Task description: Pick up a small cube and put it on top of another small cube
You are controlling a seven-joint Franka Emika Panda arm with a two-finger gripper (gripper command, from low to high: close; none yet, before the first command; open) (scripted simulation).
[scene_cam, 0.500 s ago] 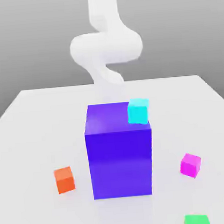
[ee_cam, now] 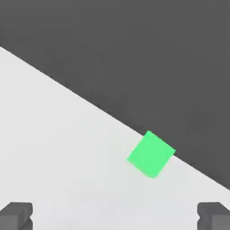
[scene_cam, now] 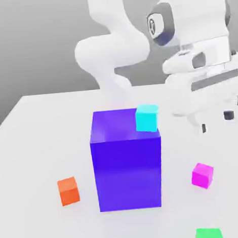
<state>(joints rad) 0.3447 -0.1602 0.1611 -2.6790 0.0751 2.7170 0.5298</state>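
Observation:
The small magenta-pink cube (scene_cam: pixel 202 175) lies on the white table at the exterior view's right, beside the big blue-violet block (scene_cam: pixel 127 161). My gripper (scene_cam: pixel 216 122) hangs above and slightly right of the magenta cube, well clear of it. It is open, with nothing between its fingers. In the hand view the dark fingertips (ee_cam: pixel 15 215) stand far apart around my gripper (ee_cam: pixel 115 218). Beyond them a small green cube (ee_cam: pixel 151 154) rests close to the table's edge. That green cube (scene_cam: pixel 208 234) is also in the exterior view, at the table's front right.
A small cyan cube (scene_cam: pixel 147 118) sits on the top right corner of the blue-violet block. A small orange cube (scene_cam: pixel 69 191) lies on the table to the block's left. The white arm (scene_cam: pixel 112 50) rises behind the block.
The hand with its gripper has swung into the exterior view at the upper right, above the magenta cube. The cubes and the block have not moved.

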